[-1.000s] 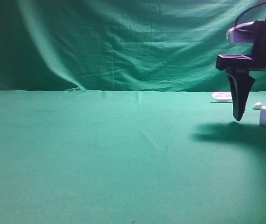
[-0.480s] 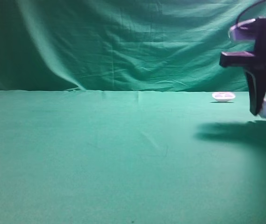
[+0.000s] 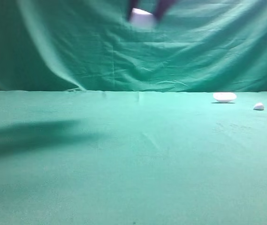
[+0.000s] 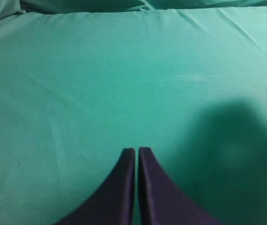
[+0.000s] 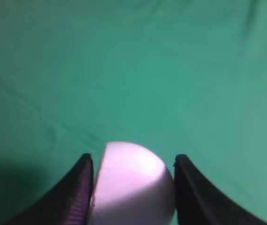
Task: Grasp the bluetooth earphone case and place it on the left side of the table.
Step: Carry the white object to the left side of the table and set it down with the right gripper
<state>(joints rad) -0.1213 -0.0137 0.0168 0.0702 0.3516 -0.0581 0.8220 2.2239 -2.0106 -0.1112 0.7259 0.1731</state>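
While the right hand (image 5: 131,187) grasps the bluetooth earphone case (image 5: 132,185) between its fingers, high above the desk (image 3: 133,164), the glossy shell could slip and drop; left hand (image 4: 136,154) clenched.

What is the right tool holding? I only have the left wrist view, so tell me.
Observer: The right tool is shut on the bluetooth earphone case, with one finger on each side of it.
Operator: Give me its position over the table.
Observer: In the exterior high view it hangs high above the table, near the top edge and about mid-width, not touching the cloth.
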